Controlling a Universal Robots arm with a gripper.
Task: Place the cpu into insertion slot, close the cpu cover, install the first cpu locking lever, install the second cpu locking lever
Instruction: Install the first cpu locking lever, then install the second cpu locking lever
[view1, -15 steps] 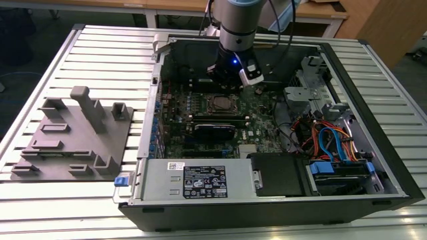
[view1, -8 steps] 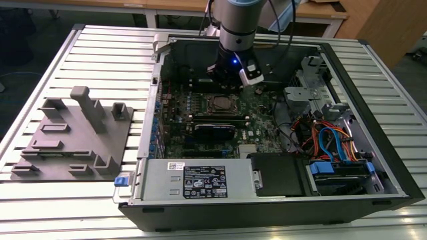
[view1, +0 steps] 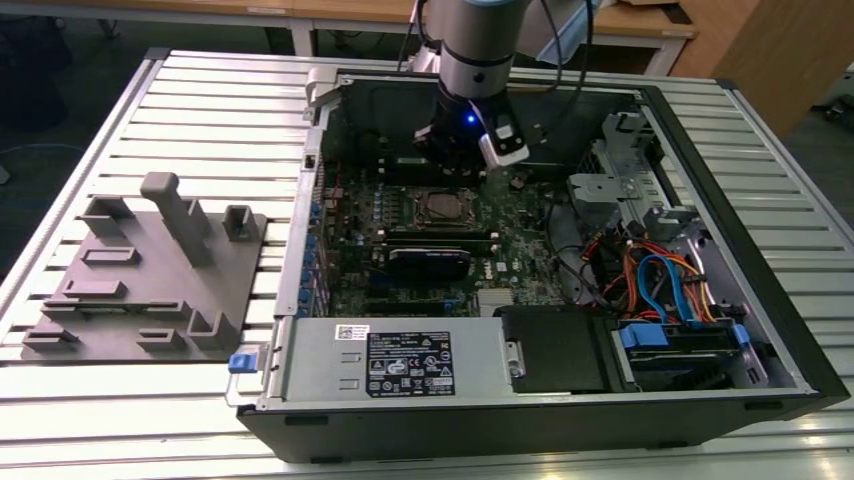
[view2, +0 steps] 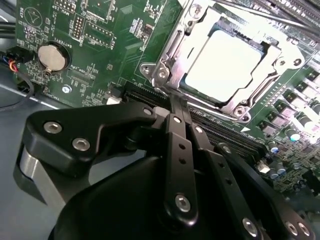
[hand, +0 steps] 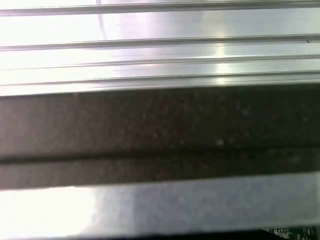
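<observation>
We see the cpu (view2: 223, 64) seated under the closed cover (view2: 172, 55). Our gripper (view2: 176, 102), at the socket's 7 o'clock corner, has its fingers pressed together, holding nothing.

It was a robotics lab or workshop: an opened computer case (view1: 534, 250) lay on a slatted aluminium table (view1: 214, 110) (wooden desks (view1: 641, 30) behind), beside a grey fixture plate (view1: 140, 285).

Cpu (view2: 223, 62) seated under closed cpu cover (view2: 172, 55) — gripper (view2: 176, 102) beside it
</observation>
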